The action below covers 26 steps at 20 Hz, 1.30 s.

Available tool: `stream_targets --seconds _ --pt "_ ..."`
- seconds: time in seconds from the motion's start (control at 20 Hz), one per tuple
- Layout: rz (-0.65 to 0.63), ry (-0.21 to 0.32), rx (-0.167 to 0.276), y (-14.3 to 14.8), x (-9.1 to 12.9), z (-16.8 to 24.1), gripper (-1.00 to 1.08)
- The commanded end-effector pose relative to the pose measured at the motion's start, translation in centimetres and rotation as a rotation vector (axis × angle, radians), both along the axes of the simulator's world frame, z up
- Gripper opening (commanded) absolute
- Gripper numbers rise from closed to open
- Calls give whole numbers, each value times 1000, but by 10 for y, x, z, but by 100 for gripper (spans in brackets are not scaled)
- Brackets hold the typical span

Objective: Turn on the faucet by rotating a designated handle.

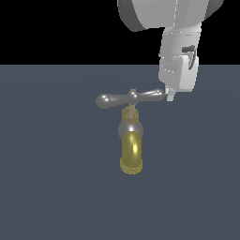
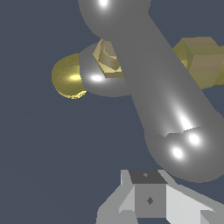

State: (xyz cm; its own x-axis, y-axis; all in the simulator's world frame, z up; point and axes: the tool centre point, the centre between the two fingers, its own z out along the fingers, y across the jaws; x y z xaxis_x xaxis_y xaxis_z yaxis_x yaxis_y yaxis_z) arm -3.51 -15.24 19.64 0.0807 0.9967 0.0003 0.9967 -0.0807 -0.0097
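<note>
- The faucet stands out on the dark tabletop, gold spout curving down toward the exterior camera, and everything here I place off that faucet.
- The handle sits across the top of the faucet, a grey crossbar with a bulb at each end and a small grey hub in the middle.
- In the exterior view the bar lies close to level, only slightly tilted, so by my reckoning the turn is barely begun or not begun at all; I see no water to say otherwise.
- My claw is right at the handle's bulb on the exterior view's right, fingertips touching it or a hair off; I cannot tell which.
- From the wrist view that same bulb fills the picture just ahead of my claw, with the faucet's body and spout beyond it.
- Claw opening? I cannot tell: the exterior view shows the fingers bunched in one pale block, the wrist view shows only a bit of them, and nothing is gripped between them.
- My arm comes down from above the faucet, wrist near vertical, fingers pointing at the tabletop beside the bar's end.
- What is left, as I judge it: push that bulb round the hub until the handle has swung well off its present line.
</note>
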Motion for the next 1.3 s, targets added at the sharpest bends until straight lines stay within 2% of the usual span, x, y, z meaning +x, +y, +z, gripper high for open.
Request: stream_targets --seconds 0.0,0.05,1.25 --pt "15 -10 -1 6 10 2 -100" --pt "0 -1 -1 0 2 0 -100" --pt "14 -10 -1 53 82 2 -100"
